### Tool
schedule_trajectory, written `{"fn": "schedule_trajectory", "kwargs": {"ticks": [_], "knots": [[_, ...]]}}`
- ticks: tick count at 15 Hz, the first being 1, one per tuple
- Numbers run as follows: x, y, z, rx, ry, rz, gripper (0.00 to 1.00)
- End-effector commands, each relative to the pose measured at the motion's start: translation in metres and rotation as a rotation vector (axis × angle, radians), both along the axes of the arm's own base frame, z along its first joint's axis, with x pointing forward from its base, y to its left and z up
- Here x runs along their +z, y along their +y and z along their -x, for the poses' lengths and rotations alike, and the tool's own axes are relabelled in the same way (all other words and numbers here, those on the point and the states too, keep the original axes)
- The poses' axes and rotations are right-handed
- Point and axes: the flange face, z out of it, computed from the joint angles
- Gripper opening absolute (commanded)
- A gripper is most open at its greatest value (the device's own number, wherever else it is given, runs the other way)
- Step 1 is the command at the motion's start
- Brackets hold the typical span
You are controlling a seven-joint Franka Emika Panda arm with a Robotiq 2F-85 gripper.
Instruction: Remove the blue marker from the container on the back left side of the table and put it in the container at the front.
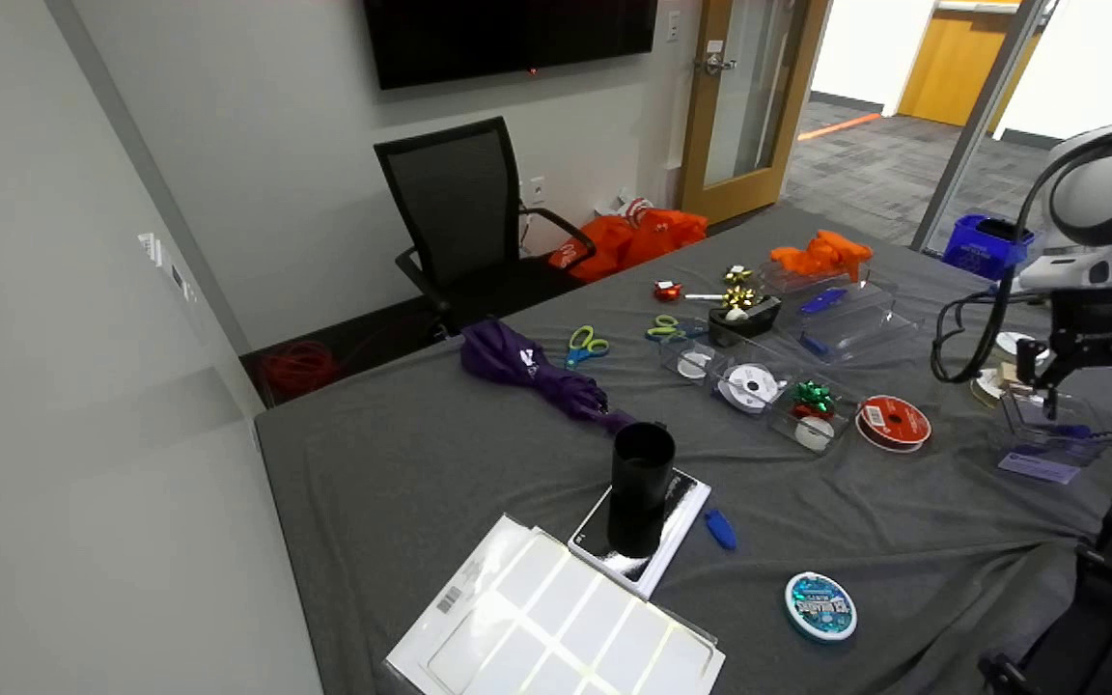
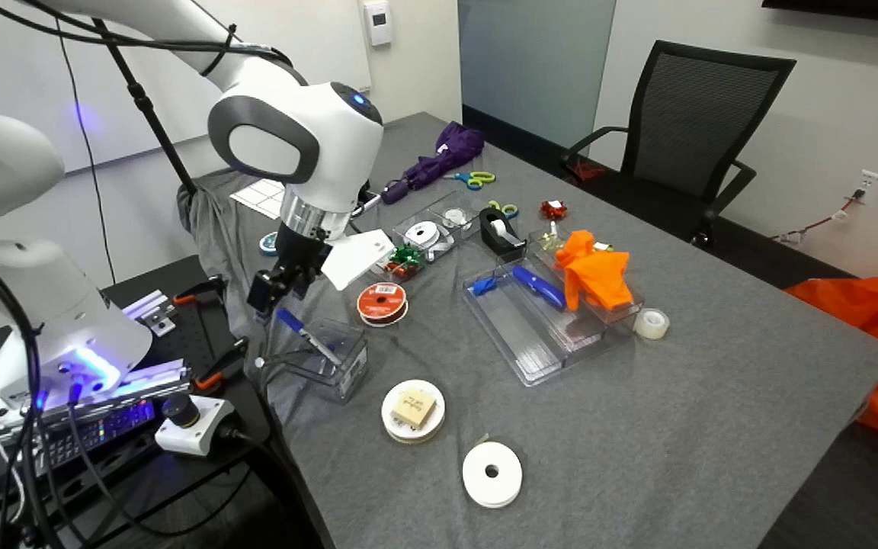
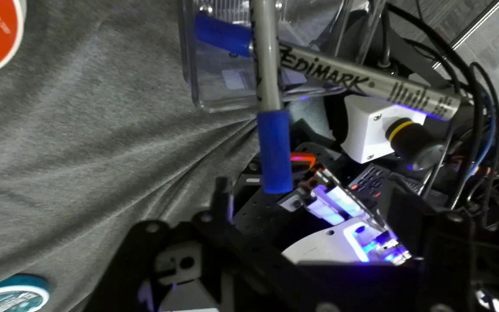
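On the grey-clothed table — purple umbrella; red spool; round tin.

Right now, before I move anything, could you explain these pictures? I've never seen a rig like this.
You're driving one robot arm with a two-fingered gripper. Two pictures are taken from out in the room; the close-up is filmed from the arm's wrist. On the cloth-covered table lie a red spool, scissors and a purple umbrella, among other things. The gripper is open and nothing looks held. Near it, two blue-ended markers lean in a clear box.
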Motion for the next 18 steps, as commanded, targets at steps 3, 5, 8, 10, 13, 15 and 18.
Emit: {"fn": "schedule_trajectory", "kwargs": {"ticks": [3,5,8,10,13,15,18], "knots": [[0.06,0.001,0.006,-0.286,-0.158,0.006,1.0],[0.073,0.001,0.001,-0.389,-0.183,0.026,1.0],[0.084,0.007,-0.016,-0.554,-0.175,0.077,1.0],[0.086,0.014,-0.033,-0.661,-0.147,0.108,1.0],[0.092,0.028,-0.067,-0.828,-0.095,0.163,1.0],[0.097,0.034,-0.09,-0.938,-0.068,0.19,1.0],[0.101,0.038,-0.122,-1.077,-0.042,0.221,1.0]]}}
